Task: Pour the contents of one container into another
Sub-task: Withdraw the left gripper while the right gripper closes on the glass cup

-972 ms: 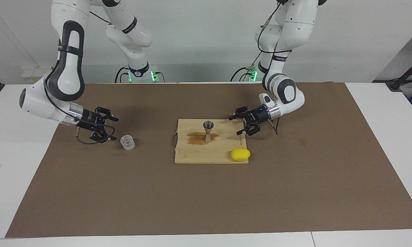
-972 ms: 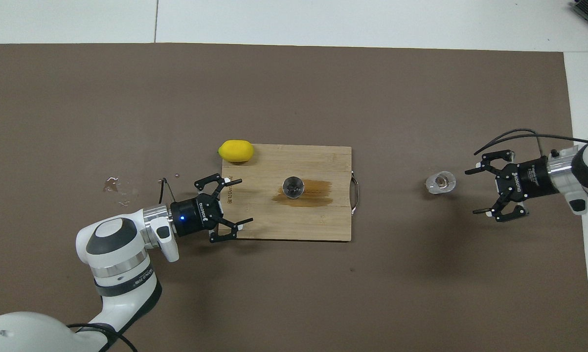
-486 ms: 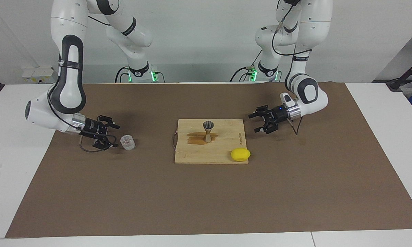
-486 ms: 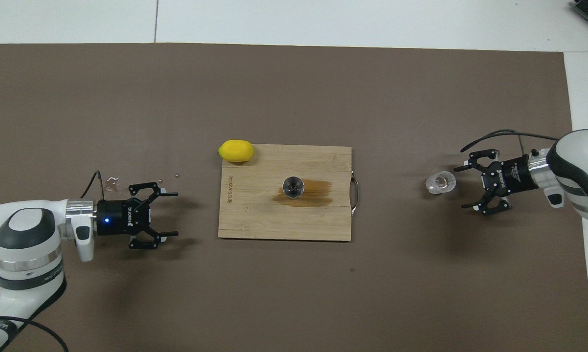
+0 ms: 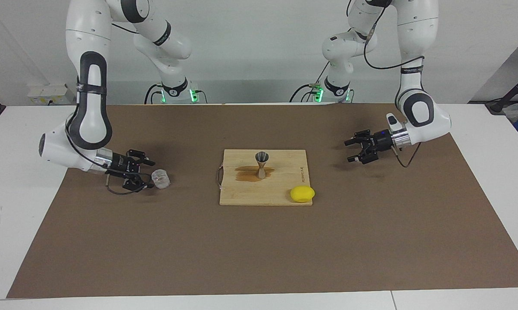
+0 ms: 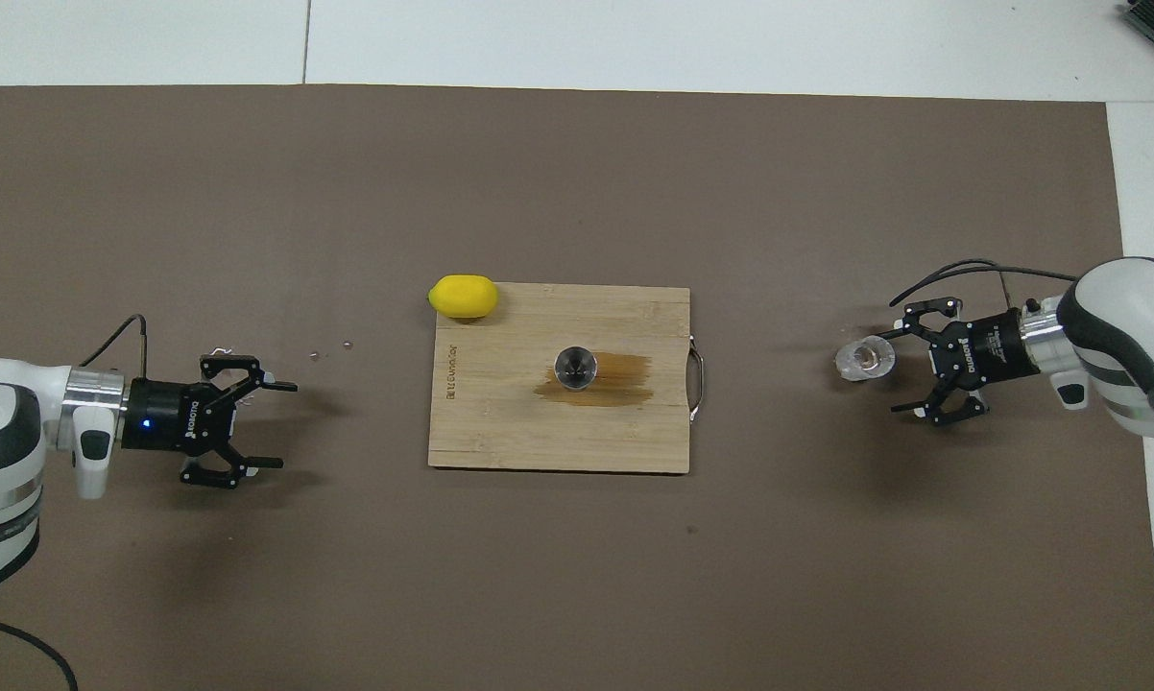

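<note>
I am bringing the right gripper (image 5: 145,174) in low beside the small ribbed clear glass cup (image 5: 160,178), jaws spread wide and empty, ready to straddle it near the right arm's end of the brown mat (image 5: 259,258). The silvery hourglass metal jigger (image 5: 262,164) is standing upright mid-way along the wooden cutting board (image 5: 263,196), ready to receive. I am parking the left gripper (image 5: 357,149), open and empty, clear of the board.

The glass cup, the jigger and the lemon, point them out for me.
glass cup (image 5: 160,178), facing view, its ribbed side wall.
jigger (image 5: 262,157), facing view, its upper cone.
lemon (image 6: 463,296), overhead view, middle of its skin.
</note>
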Controlling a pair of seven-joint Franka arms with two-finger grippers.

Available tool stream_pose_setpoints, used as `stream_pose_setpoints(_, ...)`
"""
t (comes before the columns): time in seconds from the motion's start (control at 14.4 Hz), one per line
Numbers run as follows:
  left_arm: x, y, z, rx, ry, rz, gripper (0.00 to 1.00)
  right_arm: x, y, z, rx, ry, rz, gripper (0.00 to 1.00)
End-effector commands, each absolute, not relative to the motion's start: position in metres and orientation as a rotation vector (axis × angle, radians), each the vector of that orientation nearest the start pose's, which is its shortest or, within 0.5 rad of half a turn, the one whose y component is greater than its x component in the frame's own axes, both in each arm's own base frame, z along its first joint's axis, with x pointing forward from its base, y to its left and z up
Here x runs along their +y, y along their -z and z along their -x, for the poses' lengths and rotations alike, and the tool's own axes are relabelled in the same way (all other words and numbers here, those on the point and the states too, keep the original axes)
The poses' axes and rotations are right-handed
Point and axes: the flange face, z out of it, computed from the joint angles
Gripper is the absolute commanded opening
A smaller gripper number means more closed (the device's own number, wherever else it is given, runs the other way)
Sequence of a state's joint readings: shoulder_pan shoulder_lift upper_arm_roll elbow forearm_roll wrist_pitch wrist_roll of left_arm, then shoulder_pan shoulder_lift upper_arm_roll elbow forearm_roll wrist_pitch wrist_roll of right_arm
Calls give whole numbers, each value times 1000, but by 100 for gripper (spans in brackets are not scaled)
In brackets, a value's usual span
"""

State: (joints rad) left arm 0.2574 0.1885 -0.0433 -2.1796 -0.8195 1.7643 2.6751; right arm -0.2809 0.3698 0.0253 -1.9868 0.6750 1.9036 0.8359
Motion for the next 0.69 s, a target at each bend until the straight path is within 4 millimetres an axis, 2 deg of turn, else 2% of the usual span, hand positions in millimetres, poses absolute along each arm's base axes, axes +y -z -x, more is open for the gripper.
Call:
stream_pose_setpoints(0.0, 71, -313, -527, -2048, -685, -1216, 100, -86, -258, -558, 1706, -765, 1925, 100)
stream_pose_setpoints(0.21, 89, -342, -548, -2175, -541, -1162, 100, -74, -258, -562, 1698, -756, 1919, 100)
stream_pose_setpoints(0.42, 100, -373, -565, -2294, -419, -1134, 100, -74, -257, -562, 1702, -752, 1917, 98)
stream_pose_setpoints(0.56, 93, -409, -574, -2327, -366, -1120, 100, -75, -258, -562, 1701, -754, 1916, 83)
stream_pose_setpoints(0.62, 88, -428, -580, -2340, -312, -1150, 100, -75, -258, -562, 1699, -756, 1916, 62)
